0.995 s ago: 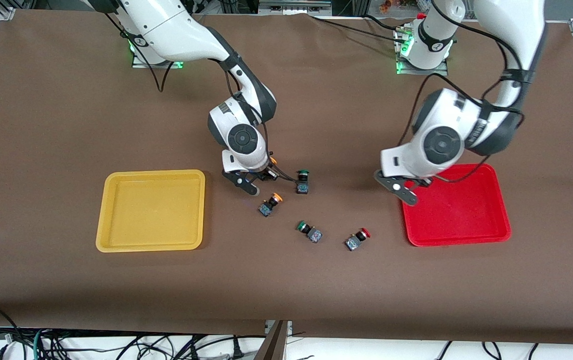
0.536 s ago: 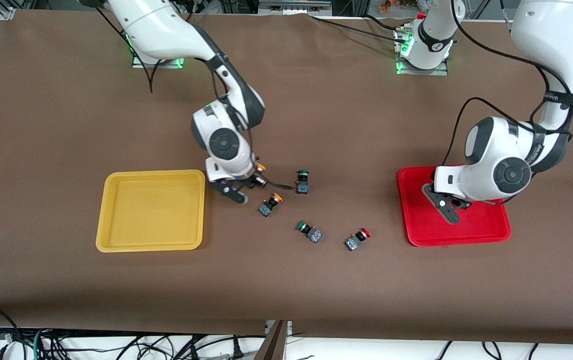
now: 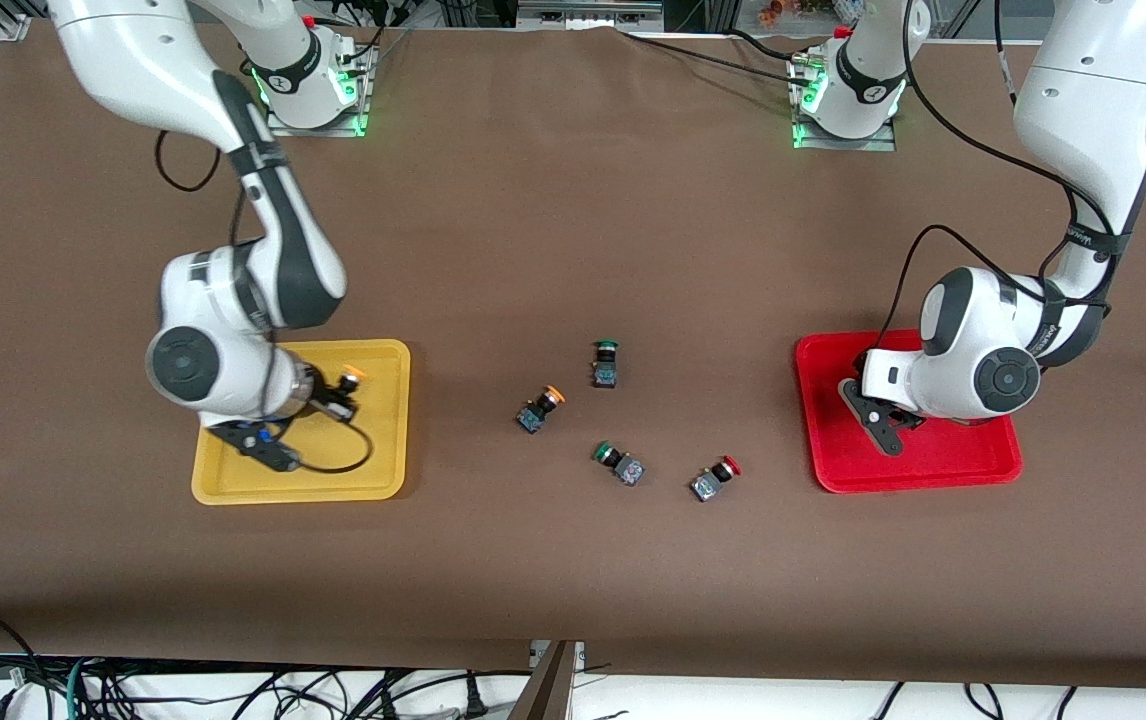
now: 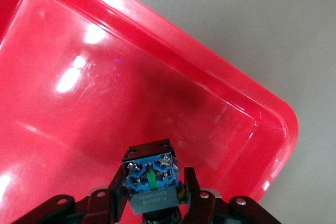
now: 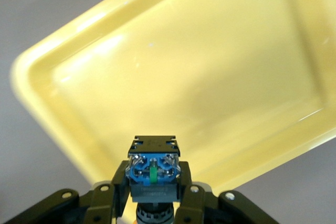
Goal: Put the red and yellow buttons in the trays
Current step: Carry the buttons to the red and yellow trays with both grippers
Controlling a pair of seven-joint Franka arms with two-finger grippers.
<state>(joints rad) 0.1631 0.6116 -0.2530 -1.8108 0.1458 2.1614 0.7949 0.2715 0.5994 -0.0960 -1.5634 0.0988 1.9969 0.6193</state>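
Both fingers clamped on buttons over trays, 2 green switches between.

A yellow tray lies at the frame's centre left and a red tray at centre right, both flat on the table. Between them, a yellow-capped button lies tipped near the middle, and a red-capped button lies tipped lower, near the red tray.
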